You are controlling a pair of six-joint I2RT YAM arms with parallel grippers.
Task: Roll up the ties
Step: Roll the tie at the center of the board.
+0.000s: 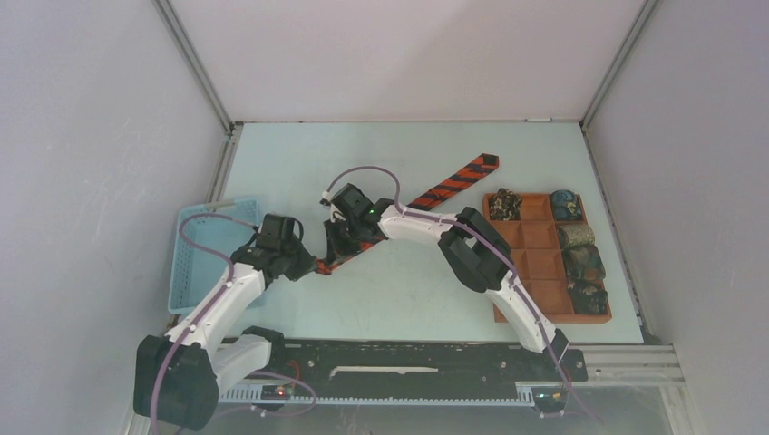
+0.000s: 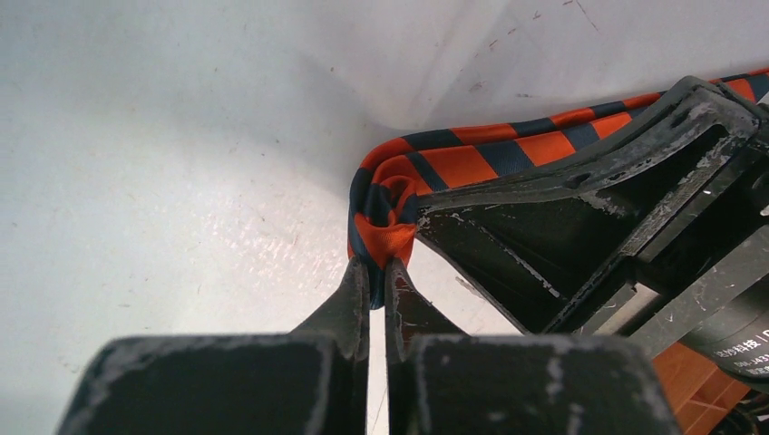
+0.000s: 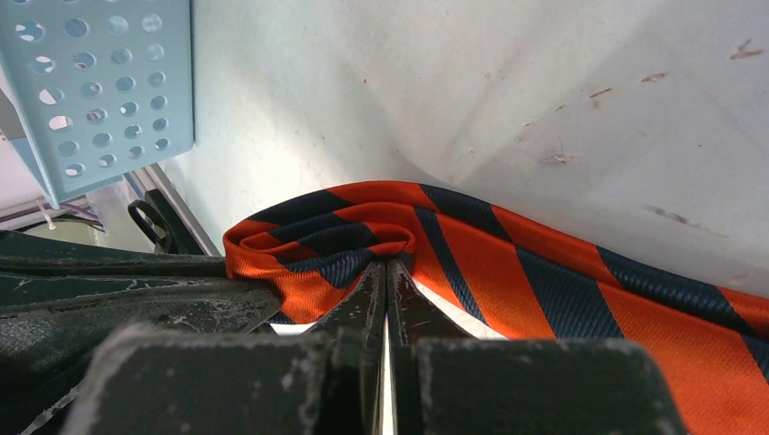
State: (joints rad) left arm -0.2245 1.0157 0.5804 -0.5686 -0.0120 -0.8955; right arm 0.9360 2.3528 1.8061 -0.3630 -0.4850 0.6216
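Observation:
A long tie (image 1: 453,184) with red-orange and black stripes lies diagonally across the table. Its near end is wound into a small coil (image 2: 385,204). My left gripper (image 2: 379,268) is shut on the bottom of that coil, with fabric showing between the tips. It sits at the tie's lower left end in the top view (image 1: 313,266). My right gripper (image 3: 388,265) is shut on a gathered fold of the same tie (image 3: 544,272), right beside the left one (image 1: 343,243). Several small rolled ties (image 1: 577,236) sit in the tray.
A brown compartmented tray (image 1: 501,313) stands at the right, its left compartments mostly bare. At the left edge a light blue perforated basket (image 1: 195,263) stands close behind the left arm and shows again in the right wrist view (image 3: 109,82). White walls enclose the table.

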